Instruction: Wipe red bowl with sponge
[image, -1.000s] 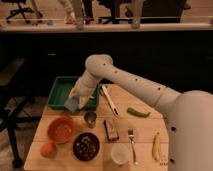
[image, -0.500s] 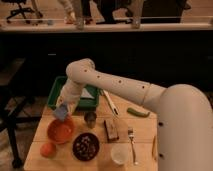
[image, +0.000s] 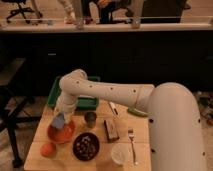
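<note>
Camera view: one gripper (image: 61, 117), fingers clamped on one sponge (image: 59, 121), over one red bowl (image: 70, 134), left of one dark bowl (image: 86, 146).

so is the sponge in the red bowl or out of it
In or out, cannot tell: the gripper holds the sponge over the red bowl; whether it touches, cannot tell either.

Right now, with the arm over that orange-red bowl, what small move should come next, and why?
Probably lower slightly and sweep sideways: the tool, shut on the small blue-grey block sponge, is over the inside of the round orange-red bowl, and I cannot tell whether the sponge touches yet.
</note>
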